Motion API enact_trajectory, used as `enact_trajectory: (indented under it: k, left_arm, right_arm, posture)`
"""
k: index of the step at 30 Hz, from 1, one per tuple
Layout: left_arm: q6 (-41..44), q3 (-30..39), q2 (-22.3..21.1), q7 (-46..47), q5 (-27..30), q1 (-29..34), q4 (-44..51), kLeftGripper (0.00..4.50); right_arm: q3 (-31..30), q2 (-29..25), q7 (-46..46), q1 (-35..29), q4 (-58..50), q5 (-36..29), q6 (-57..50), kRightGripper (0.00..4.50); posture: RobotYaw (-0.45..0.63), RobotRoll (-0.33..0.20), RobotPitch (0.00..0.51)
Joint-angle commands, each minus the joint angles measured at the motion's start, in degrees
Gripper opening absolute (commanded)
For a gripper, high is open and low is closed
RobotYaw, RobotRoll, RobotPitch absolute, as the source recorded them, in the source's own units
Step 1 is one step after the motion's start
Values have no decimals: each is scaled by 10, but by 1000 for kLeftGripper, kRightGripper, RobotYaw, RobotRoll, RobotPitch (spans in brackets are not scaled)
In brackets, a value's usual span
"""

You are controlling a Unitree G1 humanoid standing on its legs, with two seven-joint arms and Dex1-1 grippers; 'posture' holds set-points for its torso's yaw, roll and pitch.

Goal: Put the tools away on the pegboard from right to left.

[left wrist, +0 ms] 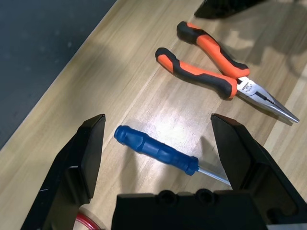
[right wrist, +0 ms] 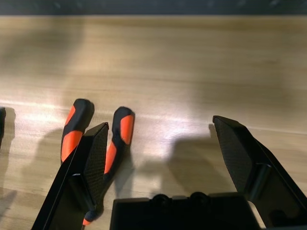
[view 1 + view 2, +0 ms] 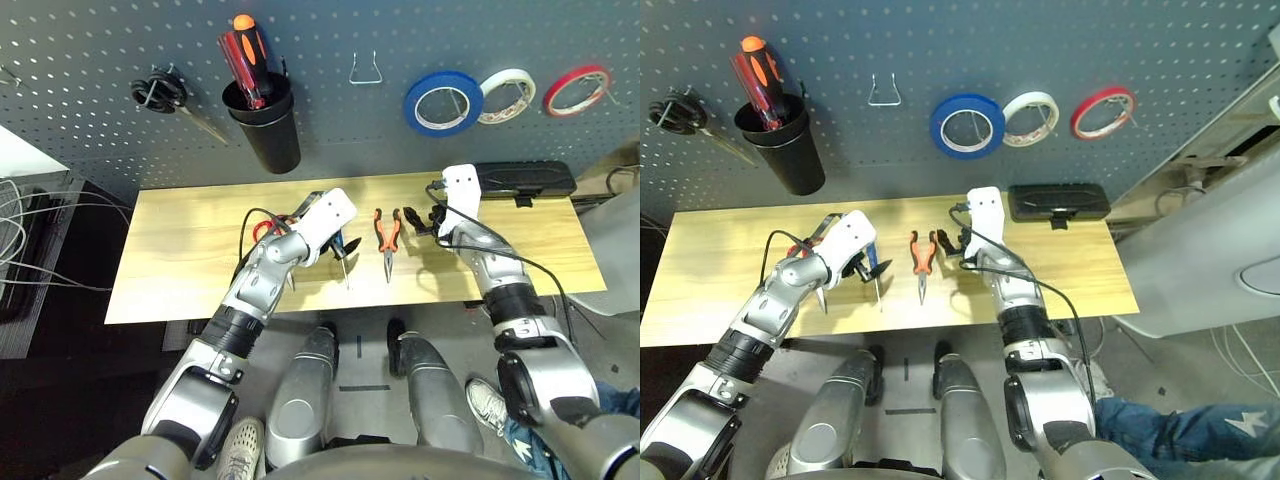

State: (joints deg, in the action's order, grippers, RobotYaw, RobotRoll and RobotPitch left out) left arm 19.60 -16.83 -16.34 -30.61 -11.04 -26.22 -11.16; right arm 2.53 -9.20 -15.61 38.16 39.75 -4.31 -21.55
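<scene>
While the blue tape ring (image 3: 443, 104) hangs on the pegboard (image 3: 340, 130) beside the white (image 3: 508, 96) and red (image 3: 577, 90) rings, three tools of your set lie on the wooden table (image 3: 160, 250). Judged by that, one piece is put away and three are left: the pliers (image 3: 388, 241), next in line from the right, then the blue screwdriver (image 1: 156, 149) and the red-handled scissors (image 3: 262, 231).

Your right gripper (image 2: 160, 122) stands wide and empty over the wood beside the pliers; your left gripper (image 1: 158, 117), equally wide and empty, has the screwdriver's blue handle below and between its fingers.

Fixed to the board, the black cup (image 3: 272, 130) holds an orange-and-black handle (image 3: 250, 50) and a red one (image 3: 241, 72), both upright. A black case (image 3: 525, 178) sits closed at the table's back right; you cannot tell what it contains.
</scene>
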Motion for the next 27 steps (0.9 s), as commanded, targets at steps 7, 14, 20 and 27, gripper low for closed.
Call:
enact_trajectory:
  k: [7, 14, 20, 27]
  left_arm:
    - [37, -9, 2, -1, 0, 40, 57, 4500]
    - [45, -6, 0, 2, 2, 43, 70, 4500]
    - [39, -4, -3, 2, 6, 43, 67, 4500]
    - [-6, 12, -5, 7, 20, 45, 65, 4500]
  right_arm:
    - [-13, 13, 11, 33, 85, 15, -19, 4483]
    - [-6, 14, 59, 61, 139, 27, -68, 3186]
    - [16, 16, 86, 80, 174, 18, -79, 950]
    - [25, 10, 60, 79, 111, 3, -107, 409]
  posture:
    - [224, 0, 384]
    - [227, 0, 378]
    - [220, 0, 364]
    - [201, 0, 334]
